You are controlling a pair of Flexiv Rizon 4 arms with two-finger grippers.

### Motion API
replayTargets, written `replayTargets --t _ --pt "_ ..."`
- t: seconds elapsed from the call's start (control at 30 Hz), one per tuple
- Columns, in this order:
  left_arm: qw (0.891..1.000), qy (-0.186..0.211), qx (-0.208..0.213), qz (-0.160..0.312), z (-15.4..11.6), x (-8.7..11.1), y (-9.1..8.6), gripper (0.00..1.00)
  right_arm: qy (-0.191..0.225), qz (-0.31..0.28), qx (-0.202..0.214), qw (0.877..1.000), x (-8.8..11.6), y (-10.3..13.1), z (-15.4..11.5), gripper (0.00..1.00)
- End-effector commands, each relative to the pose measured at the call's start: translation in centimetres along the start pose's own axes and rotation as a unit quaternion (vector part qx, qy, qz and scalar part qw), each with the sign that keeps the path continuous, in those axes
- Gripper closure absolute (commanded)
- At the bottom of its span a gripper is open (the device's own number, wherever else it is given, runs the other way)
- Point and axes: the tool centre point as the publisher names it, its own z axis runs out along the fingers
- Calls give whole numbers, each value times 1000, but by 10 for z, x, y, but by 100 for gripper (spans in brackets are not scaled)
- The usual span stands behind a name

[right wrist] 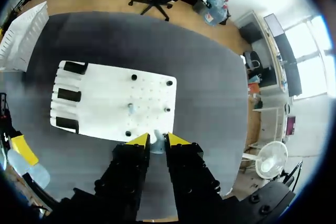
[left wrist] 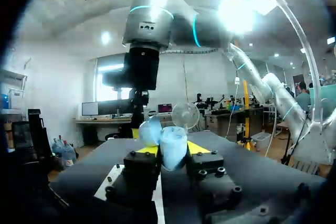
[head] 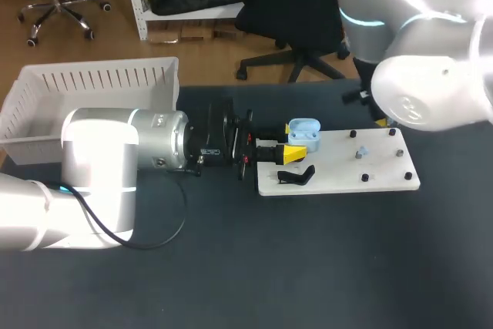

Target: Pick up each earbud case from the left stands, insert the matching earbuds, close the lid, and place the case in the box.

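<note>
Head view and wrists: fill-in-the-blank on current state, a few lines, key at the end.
1. The left gripper has its fingers clamped on the light blue earbud case, whose lid is ____.
2. In the head view, the white box stands to the ____ of the white board.
3. The board's stands are coloured ____.
4. The right gripper, a small pale earbud between its fingers, hangs over the white ____.
Missing: open; left; black; board.

Left arm [head: 100, 182], right arm [head: 431, 90] — silver-grey cylindrical links, cyan light rings [head: 362, 21].
Black gripper housings [right wrist: 157, 140] with screw heads [left wrist: 219, 170], yellow fingertips [right wrist: 137, 140]; black cable [head: 166, 238] looped beside left arm.
</note>
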Motion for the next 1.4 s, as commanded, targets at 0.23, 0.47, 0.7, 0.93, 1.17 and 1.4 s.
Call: replayTargets --t 0.23,0.47,0.7,0.93,1.17,1.4 --pt "1000 -1 -1 1 0 1 0 100 -4 -10 -4 1000 66 39 -106 100" --pt "1000 -1 -1 1 0 1 0 100 21 -71 -32 997 82 84 -133 100" --pt "1000 -1 -1 1 0 1 0 100 2 -73 -41 996 81 96 -138 100" --pt "1000 -1 -1 1 0 1 0 100 2 -73 -41 996 81 96 -138 100" --pt "1000 -1 -1 1 0 1 0 100 68 52 -66 994 80 109 -148 100" --pt "1000 -1 -1 1 0 1 0 100 57 128 -88 986 73 126 -139 100"
